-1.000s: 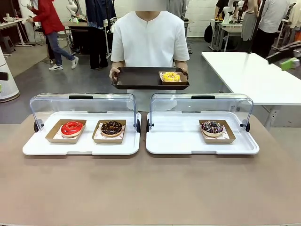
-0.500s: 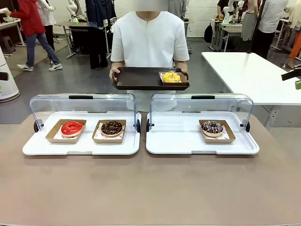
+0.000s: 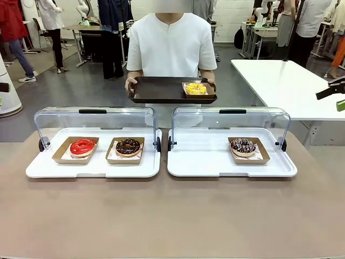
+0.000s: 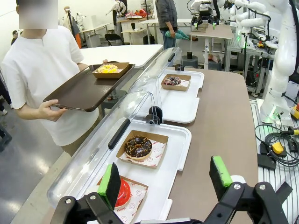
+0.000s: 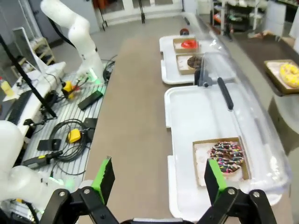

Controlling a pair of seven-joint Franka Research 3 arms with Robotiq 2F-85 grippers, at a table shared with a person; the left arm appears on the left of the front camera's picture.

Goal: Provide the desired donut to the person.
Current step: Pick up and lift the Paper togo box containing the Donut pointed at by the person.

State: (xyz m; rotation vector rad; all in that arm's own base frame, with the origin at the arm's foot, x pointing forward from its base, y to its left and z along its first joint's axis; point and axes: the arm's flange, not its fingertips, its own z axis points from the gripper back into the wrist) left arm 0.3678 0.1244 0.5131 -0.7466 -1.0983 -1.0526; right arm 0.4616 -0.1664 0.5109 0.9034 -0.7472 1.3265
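Guessing wrong looks the danger: the person [image 3: 171, 43], holding the brown tray [image 3: 156, 89], points at nothing. Left gripper [image 4: 166, 179] and right gripper [image 5: 159, 179] gape empty; red donut [image 3: 82, 145], chocolate donut [image 3: 128, 145] and sprinkled donut [image 3: 243, 145] sit on the bench [image 3: 161, 216], robot-side of that tray.

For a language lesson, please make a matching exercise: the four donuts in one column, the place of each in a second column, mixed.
1 red donut
2 chocolate donut
3 sprinkled donut
4 yellow donut

a right white tray
b brown tray held by the person
c left white tray, left side
d left white tray, right side

Pairs: 1-c, 2-d, 3-a, 4-b
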